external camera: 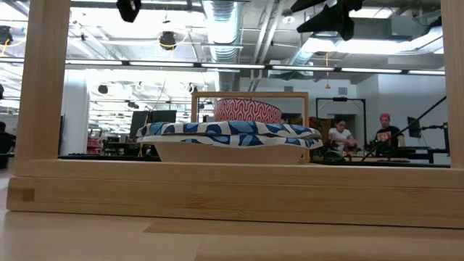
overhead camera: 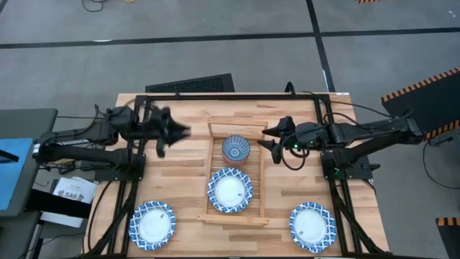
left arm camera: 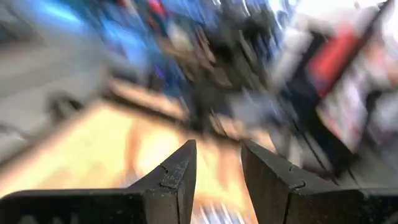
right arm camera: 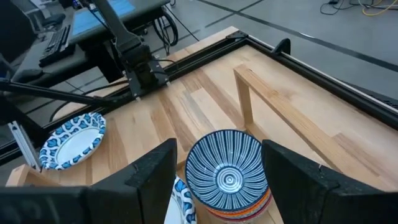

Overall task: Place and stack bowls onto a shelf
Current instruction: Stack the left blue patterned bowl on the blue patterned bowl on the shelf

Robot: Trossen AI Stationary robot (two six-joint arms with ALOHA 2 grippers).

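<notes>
The shelf [overhead camera: 261, 173] is a light-wood slatted rack in the middle of the table. At its far end stand small deep bowls nested together, the top one [overhead camera: 236, 149] [right arm camera: 227, 168] dark blue with white stripes inside and orange and red rims below it. A wide blue-and-white bowl [overhead camera: 230, 190] [external camera: 228, 138] rests in the shelf's middle. Two more wide bowls lie on the table, one near left [overhead camera: 152, 224] [right arm camera: 71, 140] and one near right [overhead camera: 312, 226]. My right gripper [overhead camera: 267, 139] [right arm camera: 217, 186] hovers open just right of the small bowls. My left gripper [overhead camera: 178, 132] [left arm camera: 217, 168] is only slightly open above the table, left of the shelf.
A black frame [overhead camera: 230, 97] borders the table's far edge and sides. A wooden upright [right arm camera: 244, 99] of the shelf stands beyond the small bowls. Bare planks [overhead camera: 187, 173] lie between the shelf and the left arm. People sit in the room behind [external camera: 384, 134].
</notes>
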